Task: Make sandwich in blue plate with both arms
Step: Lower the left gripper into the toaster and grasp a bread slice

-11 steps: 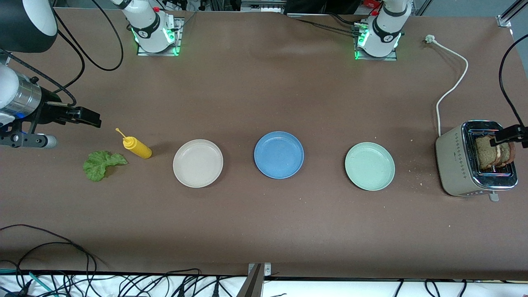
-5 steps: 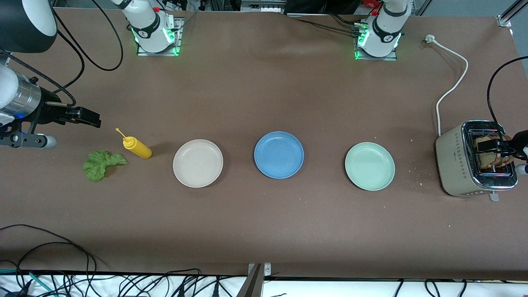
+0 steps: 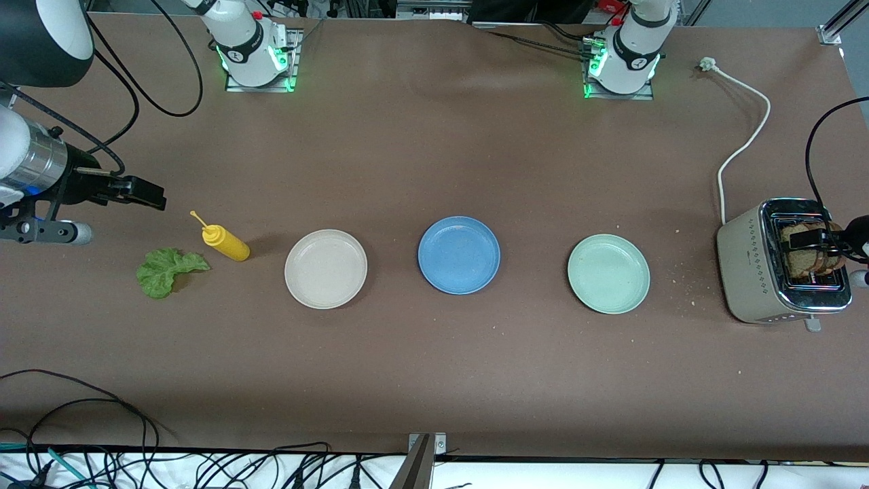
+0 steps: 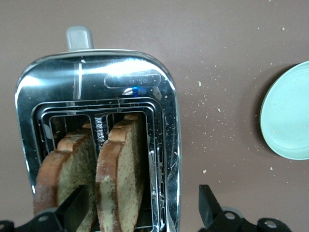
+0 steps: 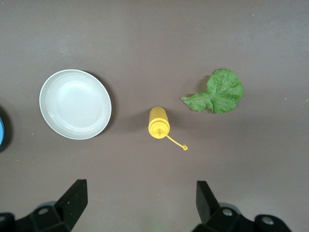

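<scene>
Brown table (image 3: 434, 380) carrying everything, robot bases along its edge farthest from the front camera.

Toaster (image 3: 781, 261) standing near the edge at the left arm's end of the table, white cord (image 3: 743, 142) trailing from it toward the corner there. Two bread slices (image 4: 91, 179) upright on edge in the slots, side by side, flat faces parallel, long axis along the slots, crusts up.

Left gripper (image 4: 140, 210) hanging over the toaster, fingers spread wide, one finger (image 4: 77, 208) above the slices, the other (image 4: 207, 203) outside the toaster's wall; nothing pinched.

Three plates in a row along the middle of the table: beige plate (image 3: 326, 269) toward the right arm's end, blue plate (image 3: 459, 255) at the centre with nothing on it, pale green plate (image 3: 608, 273) toward the left arm's end, crumbs scattered between it and the toaster.

Right gripper (image 3: 146, 192) waiting in the air near the edge at the right arm's end of the table, fingers spread, holding nothing; in the right wrist view seen over bare table near the bottle.

Lettuce leaf (image 3: 166, 270) flat on the table near that same edge, long axis roughly along the row of plates, narrow end toward the bottle.

Yellow squeeze bottle (image 3: 226, 243) standing upright between the leaf and the beige plate, thin nozzle pointing away from the plates.
</scene>
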### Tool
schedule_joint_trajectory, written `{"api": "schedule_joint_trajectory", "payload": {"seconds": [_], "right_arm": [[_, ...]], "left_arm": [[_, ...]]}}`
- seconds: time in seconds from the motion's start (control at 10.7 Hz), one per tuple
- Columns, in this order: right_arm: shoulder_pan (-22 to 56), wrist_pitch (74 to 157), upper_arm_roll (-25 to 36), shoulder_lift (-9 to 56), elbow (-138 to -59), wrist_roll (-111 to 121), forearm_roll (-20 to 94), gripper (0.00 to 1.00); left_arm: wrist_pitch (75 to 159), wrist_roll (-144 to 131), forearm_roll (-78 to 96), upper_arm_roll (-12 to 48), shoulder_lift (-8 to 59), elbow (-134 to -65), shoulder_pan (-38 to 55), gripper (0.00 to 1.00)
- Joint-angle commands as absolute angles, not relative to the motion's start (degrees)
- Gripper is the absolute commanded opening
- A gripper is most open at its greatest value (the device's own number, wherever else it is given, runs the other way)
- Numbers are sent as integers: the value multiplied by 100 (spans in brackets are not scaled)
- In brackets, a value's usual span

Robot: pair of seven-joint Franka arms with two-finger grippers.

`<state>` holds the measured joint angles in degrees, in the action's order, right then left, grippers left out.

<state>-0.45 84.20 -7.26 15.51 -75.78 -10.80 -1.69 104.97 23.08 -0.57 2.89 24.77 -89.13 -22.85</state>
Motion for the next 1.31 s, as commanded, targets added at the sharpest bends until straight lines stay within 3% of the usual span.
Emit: {"api": "schedule_joint_trajectory", "payload": {"seconds": [0.0,0.09,0.19,0.28,0.84,1.21], "right_arm": [[-79,8464,-738,1521,-7638,-1028,-79,100],[-88,8464,-730,1521,-7638,-1028,-79,100],[-79,8464,-729,1521,-7638,-1028,-79,100],[-79,8464,-729,1521,-7638,-1028,-79,100],[-88,8455,-729,1521,-7638,-1028,-79,100],[-88,8455,-729,1521,-7638,-1028,-79,100]], "left_arm": [[10512,2435,-211,343,2584,-8859,-2408,90],[10425,2435,-150,343,2636,-8885,-2469,62],[10406,2417,-132,369,2654,-8903,-2539,23],[10398,2408,-132,378,2646,-8903,-2540,3],[10091,2399,-158,422,2120,-8772,-2497,0],[8915,2399,-132,1298,1635,-8403,-2496,0]]}}
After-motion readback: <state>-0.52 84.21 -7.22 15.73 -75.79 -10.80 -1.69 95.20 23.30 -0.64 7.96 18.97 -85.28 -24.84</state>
